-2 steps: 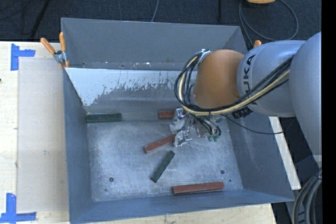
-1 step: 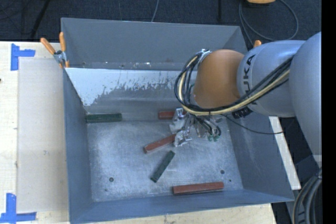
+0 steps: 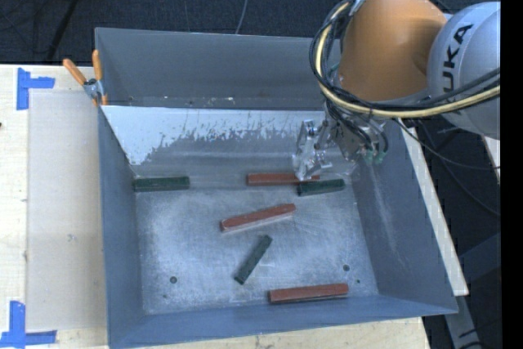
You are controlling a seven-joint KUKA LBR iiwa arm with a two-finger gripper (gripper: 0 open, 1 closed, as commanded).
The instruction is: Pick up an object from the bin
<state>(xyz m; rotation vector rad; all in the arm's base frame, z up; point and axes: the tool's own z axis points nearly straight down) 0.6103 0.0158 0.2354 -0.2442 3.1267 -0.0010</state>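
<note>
My gripper [image 3: 313, 162] hangs low at the back right of the bin floor, under the arm's orange cover. Just below it lie a short dark green bar [image 3: 324, 187] and the right end of a flat reddish-brown bar [image 3: 271, 179]; the two overlap side by side, the green one in front. Whether the gripper touches either bar I cannot tell. A second reddish-brown bar [image 3: 257, 217] lies tilted a little nearer the front, apart from the gripper.
Another dark green bar [image 3: 161, 184] lies at the back left. A third green bar [image 3: 252, 259] lies aslant in the front middle, and a reddish-brown bar [image 3: 308, 293] rests along the front wall. The bin's sloping walls close in on the gripper's right.
</note>
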